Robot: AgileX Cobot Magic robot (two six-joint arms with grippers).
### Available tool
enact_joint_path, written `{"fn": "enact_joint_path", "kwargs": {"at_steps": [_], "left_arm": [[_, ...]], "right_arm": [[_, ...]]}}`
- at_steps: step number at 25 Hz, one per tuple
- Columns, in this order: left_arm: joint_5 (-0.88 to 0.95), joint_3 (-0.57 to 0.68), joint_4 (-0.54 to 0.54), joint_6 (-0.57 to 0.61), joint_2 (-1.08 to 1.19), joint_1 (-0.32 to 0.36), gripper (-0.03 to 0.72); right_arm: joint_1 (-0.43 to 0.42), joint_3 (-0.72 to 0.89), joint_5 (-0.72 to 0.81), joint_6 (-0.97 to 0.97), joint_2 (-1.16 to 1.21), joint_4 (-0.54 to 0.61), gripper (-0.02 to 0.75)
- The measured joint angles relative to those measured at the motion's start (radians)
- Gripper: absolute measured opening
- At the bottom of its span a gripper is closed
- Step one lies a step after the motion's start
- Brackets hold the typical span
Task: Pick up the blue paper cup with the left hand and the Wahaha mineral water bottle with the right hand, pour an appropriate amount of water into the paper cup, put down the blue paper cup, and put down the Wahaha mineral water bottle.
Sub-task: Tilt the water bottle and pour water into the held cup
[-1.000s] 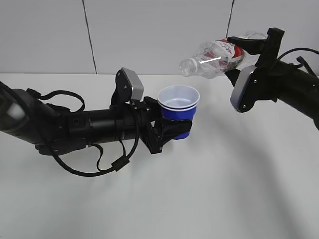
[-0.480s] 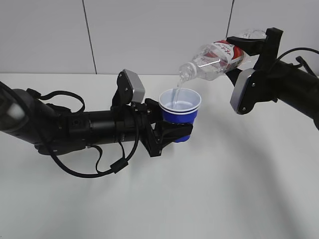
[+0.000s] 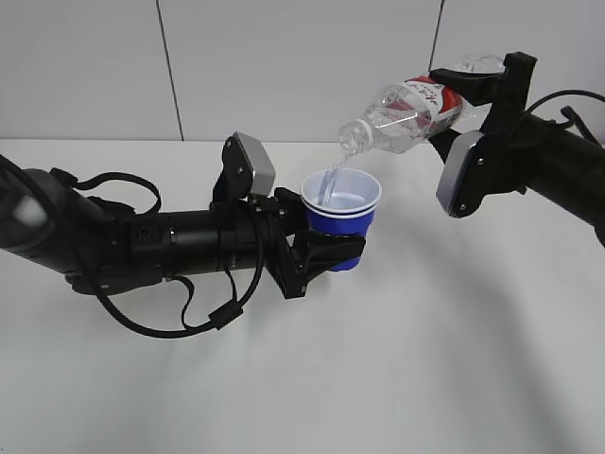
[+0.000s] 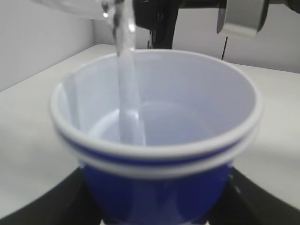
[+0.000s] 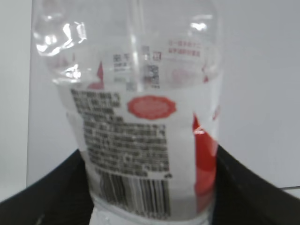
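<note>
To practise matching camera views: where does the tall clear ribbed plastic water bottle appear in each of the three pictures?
Exterior view: the clear ribbed bottle sits upper right, tilted neck-down, held by the right gripper.
Left wrist view: only its mouth shows, top left, above the blue paper cup.
Right wrist view: it fills the centre, label facing the camera.
Shared landmark: its red-and-white label, seen in the exterior and right wrist views.

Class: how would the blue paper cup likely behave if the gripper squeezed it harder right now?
The blue paper cup looks thin-walled, so it would probably buckle. Water is pooling inside, so denting could spill it.
</note>
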Motion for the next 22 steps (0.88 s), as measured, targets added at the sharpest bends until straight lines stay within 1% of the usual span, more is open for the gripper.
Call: {"fn": "enact_joint_path", "kwargs": {"at_steps": [22], "left_arm": [[0.002, 0.000, 0.002, 0.000, 0.000, 0.000, 0.446]], "right_arm": [[0.000, 0.000, -0.003, -0.017, 0.000, 0.000, 0.473]]}}
